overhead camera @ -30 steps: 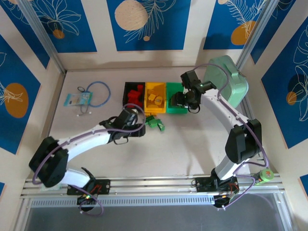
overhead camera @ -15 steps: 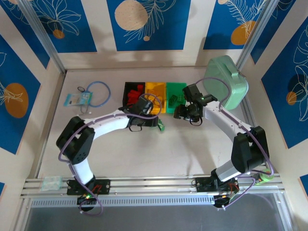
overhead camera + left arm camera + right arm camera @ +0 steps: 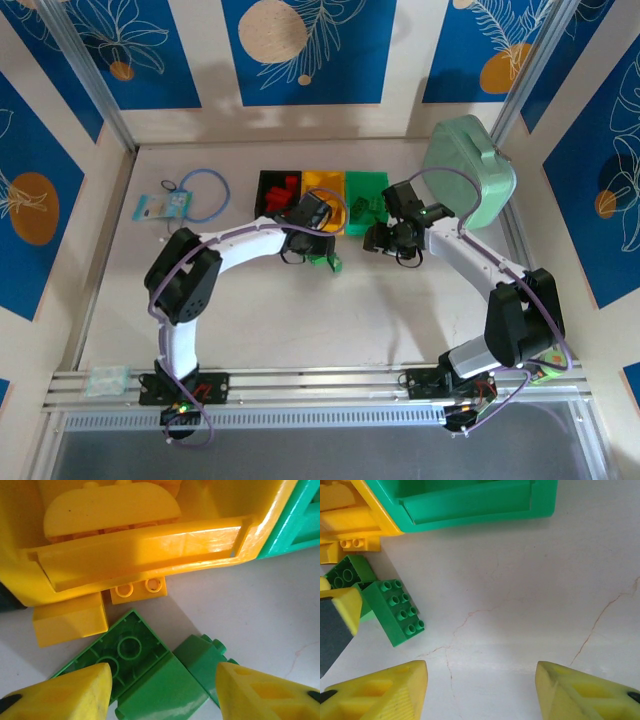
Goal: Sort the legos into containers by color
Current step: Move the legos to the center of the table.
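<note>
White table (image 3: 260, 300) | left gripper (image 3: 160, 692): jaws apart, green legos (image 3: 145, 677) lying loose between them, just before yellow bin (image 3: 150, 545) | right gripper (image 3: 480, 690): jaws wide over bare tabletop, those legos off to its left, green bin (image 3: 480, 505) ahead

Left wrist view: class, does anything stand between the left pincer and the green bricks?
Nothing visible does. The left pincer is open directly over the green bricks, one fingertip on each side. Two yellow bricks lie farther off, against the yellow bin.
</note>
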Tool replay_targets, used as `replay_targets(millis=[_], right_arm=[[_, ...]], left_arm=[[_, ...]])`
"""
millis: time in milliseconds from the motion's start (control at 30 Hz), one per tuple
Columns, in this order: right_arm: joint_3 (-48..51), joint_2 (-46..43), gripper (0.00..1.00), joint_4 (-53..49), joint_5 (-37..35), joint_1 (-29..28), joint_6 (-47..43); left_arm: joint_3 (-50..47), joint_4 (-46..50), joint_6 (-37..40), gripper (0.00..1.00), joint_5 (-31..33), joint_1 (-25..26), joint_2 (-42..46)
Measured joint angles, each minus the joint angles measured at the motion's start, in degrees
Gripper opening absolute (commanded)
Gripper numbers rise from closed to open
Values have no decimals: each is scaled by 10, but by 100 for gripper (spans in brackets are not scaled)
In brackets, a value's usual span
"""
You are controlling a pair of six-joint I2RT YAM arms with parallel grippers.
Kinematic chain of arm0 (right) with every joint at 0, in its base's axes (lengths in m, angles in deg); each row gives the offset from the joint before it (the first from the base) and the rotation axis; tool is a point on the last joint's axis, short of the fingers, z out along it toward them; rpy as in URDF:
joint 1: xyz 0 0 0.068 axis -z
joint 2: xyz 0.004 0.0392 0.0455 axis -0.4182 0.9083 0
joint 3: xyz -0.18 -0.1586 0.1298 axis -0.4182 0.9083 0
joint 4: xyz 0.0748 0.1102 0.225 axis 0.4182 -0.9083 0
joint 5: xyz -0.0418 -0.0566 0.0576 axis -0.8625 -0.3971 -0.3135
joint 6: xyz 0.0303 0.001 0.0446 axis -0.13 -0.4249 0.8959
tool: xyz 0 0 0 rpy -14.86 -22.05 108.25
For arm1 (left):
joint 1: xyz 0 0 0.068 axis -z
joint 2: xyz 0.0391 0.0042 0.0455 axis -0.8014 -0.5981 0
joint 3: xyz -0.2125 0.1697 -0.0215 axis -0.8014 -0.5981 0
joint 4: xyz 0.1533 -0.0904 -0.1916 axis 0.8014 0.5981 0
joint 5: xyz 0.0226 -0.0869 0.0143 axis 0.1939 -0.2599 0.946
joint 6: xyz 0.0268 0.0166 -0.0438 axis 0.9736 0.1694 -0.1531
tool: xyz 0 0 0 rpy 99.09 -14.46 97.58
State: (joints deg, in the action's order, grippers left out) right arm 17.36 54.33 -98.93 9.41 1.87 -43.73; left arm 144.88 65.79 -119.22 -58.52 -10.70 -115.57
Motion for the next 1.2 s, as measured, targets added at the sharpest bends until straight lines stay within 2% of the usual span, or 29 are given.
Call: replay_targets(millis=[333, 633, 867, 1200], right_arm=[[24, -5, 58, 9, 4, 2, 8], [33, -9, 58, 19, 9, 6, 9], [43, -15, 57, 21, 10, 7, 12], [64, -43, 59, 21, 10, 8, 13]], left_arm=[[7, 1, -7, 51, -3, 10, -16], [-50, -9, -54, 51, -4, 68, 26], [-75, 9, -62, 54, -1, 77, 70], [-80, 44, -56, 63, 15, 84, 116]])
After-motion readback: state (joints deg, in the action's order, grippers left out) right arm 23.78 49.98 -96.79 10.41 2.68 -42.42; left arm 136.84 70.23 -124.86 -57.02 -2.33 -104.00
